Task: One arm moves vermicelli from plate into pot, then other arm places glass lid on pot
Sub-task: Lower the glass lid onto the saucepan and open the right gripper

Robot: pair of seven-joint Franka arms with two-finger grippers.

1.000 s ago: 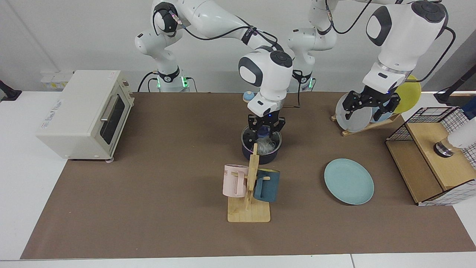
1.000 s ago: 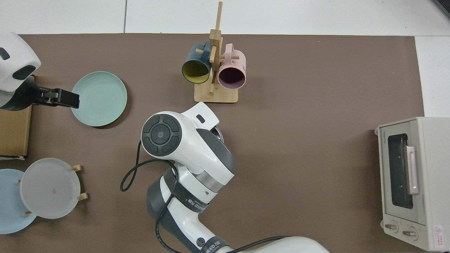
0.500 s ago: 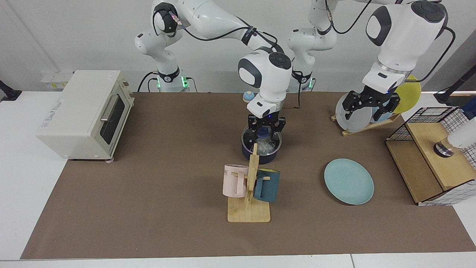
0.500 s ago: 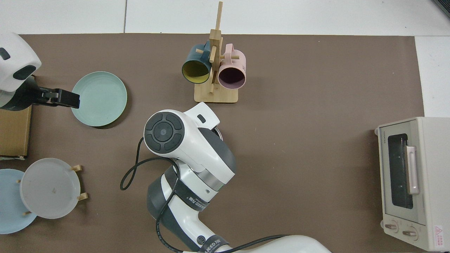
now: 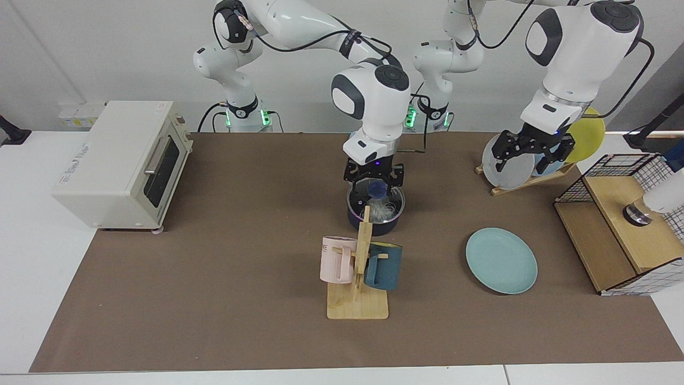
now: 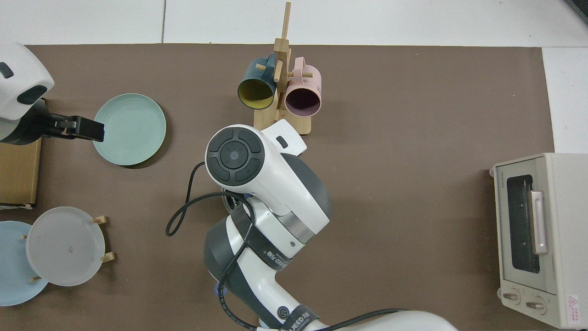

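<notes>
We go left to right across the desk, facing view. Toaster oven (image 5: pixel 122 163) sits at the left edge, not in play.

Mid desk, toward the back edge: the pot (image 5: pixel 375 209), with the vermicelli (image 5: pixel 383 210) inside it as a pale nest. The lid (image 5: pixel 375 197) now lies on the pot, roughly level, blue knob (image 5: pixel 377 187) up. What changed vs. a sec ago: the right gripper (image 5: pixel 373 175) was down around the knob, and it has since lifted clear and shifted a bit off-centre; fingers spread, holding nothing. We read that as lid released, so both steps look done and only the retreat is left. In the top view the arm hides the pot, so we can't confirm how squarely the lid seats.

Pot's long axis = its handle, but the arm and the mug rack (image 5: pixel 359 278) in front block it; we can't tell which way it points.

Further right, some way in from the front edge: the plate (image 5: pixel 501 260), bare, flat.

Right end: left gripper (image 5: pixel 533 152) waits high in front of the plate rack (image 5: pixel 526 179), fingers apart, empty.
</notes>
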